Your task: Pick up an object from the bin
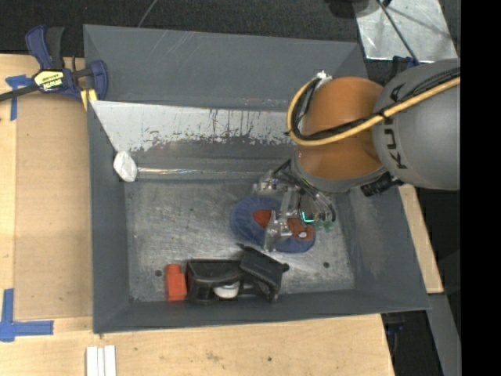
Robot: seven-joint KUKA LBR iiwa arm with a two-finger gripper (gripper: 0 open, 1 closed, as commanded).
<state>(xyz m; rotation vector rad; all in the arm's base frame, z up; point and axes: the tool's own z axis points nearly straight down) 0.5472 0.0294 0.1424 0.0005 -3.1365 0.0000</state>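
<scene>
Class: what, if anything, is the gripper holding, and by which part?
It cannot be told. The gripper sits low over a blue rounded thing in the middle of the bin; no hold is visible.

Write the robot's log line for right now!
tool: over blue round thing, bin middle | nearby: black-and-orange thing, lower edge | far: white lump, upper-left corner

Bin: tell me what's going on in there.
The arm reaches into the bin from the right, and its hand is down on a blue rounded thing near the middle of the floor. Whether it has a grip on it cannot be told. A black tool with an orange end lies along the near wall, and a white lump sits in the far left corner.
</scene>
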